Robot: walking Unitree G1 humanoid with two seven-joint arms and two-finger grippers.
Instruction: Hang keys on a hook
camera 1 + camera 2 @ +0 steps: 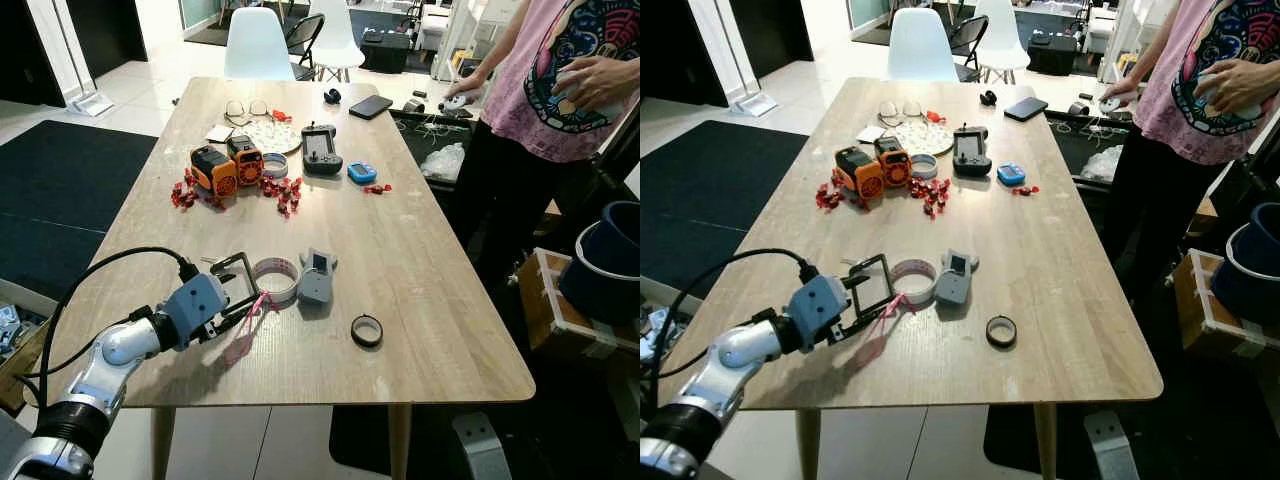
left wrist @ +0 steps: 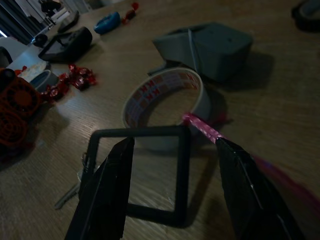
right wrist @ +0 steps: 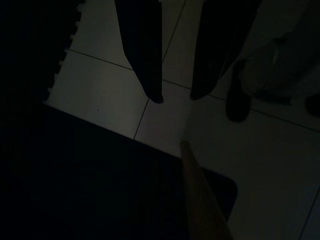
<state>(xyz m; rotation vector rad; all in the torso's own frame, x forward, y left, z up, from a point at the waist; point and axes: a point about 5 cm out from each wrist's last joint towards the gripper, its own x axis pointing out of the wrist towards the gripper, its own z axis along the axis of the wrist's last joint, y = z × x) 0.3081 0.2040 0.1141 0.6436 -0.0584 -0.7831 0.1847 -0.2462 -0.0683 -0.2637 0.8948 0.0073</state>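
A long wooden surface [image 1: 420,250] runs away from the robot. At its near left corner the left claw [image 1: 243,300] rests low over the wood with its two black fingers [image 2: 107,195] spread wide apart, holding nothing. Between them lies a black square frame [image 2: 145,172]. The keys [image 2: 75,187] lie flat just outside one finger, at about nine o'clock of the frame, half hidden. A pink ribbon [image 1: 252,310] crosses by the other finger. Touching the frame at three o'clock sits a roll of tape [image 1: 276,278], and at three o'clock of that a grey box [image 1: 317,277]. A small black ring [image 1: 367,330] lies at four o'clock. The right claw [image 3: 175,95] hangs over the tiled floor [image 3: 115,95], fingers a little apart. A person in a pink shirt [image 1: 560,90] stands at the far right.
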